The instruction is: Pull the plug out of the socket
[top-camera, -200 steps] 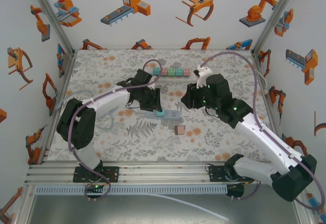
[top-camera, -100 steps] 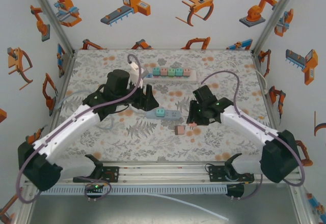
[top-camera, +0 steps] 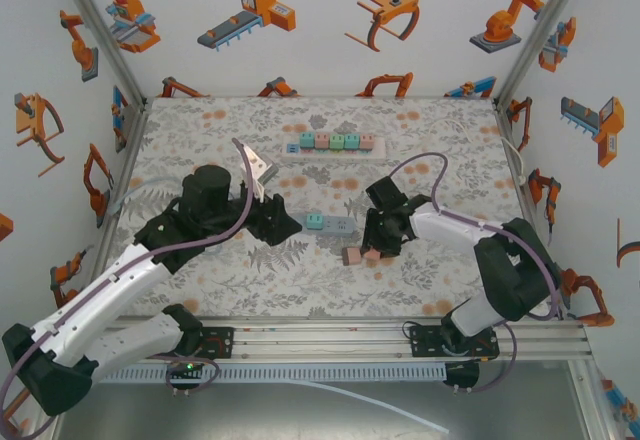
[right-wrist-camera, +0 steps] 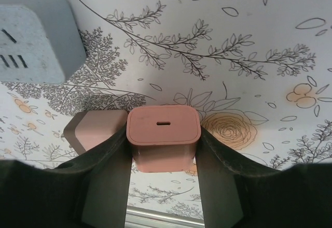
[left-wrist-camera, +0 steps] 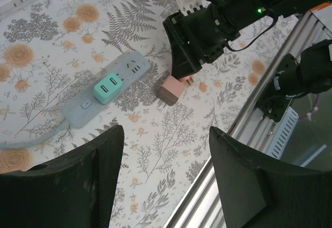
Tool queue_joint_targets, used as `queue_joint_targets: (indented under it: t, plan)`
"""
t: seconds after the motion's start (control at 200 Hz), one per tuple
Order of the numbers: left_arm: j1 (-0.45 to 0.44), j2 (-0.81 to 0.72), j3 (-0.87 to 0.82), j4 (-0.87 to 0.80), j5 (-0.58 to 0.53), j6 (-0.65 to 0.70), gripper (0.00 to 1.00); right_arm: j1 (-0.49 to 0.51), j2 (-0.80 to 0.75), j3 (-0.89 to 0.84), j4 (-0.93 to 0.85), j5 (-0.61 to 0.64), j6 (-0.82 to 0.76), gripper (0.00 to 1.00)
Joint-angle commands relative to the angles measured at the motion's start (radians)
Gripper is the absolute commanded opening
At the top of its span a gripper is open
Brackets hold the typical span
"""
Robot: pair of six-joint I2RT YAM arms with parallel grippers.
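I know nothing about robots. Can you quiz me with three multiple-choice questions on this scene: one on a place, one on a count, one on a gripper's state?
1. Where is the teal plug? A in the grey power strip; B in a gripper; C loose by the rail.
2. How many pink plugs are at the right gripper, counting any it holds? A one; B two; C four.
3. The left gripper is: A open, holding nothing; B shut on a cable; C shut on the strip.
Answers: 1 A, it sits plugged into the strip. 2 B, a held pink plug and a loose pink plug beside it. 3 A, its jaws stand wide apart with nothing between them.
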Motion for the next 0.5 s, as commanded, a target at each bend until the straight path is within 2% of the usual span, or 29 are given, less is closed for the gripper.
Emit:
queue_joint_targets:
  t: [0.0, 0.16, 0.33, 0.496]
  plan:
    - [-0.004, 0.009, 0.005, 0.002, -0.046, 0.013, 0.63, -0.004, 0.013, -0.031, 0.018, 0.005, 0.021, 0.36]
    - [-0.005, 0.025, 0.007, 0.015, -0.051, 0.006, 0.63, -0.004, -0.001, -0.045, 0.009, 0.014, 0.021, 0.51]
    - [-0.004, 0.038, 0.006, 0.012, -0.074, -0.001, 0.63, -0.004, -0.026, -0.051, 0.000, 0.017, 0.020, 0.54]
    - [-0.003, 0.049, 0.015, -0.027, -0.230, -0.040, 0.63, -0.004, -0.085, -0.045, -0.016, 0.015, 0.028, 0.55]
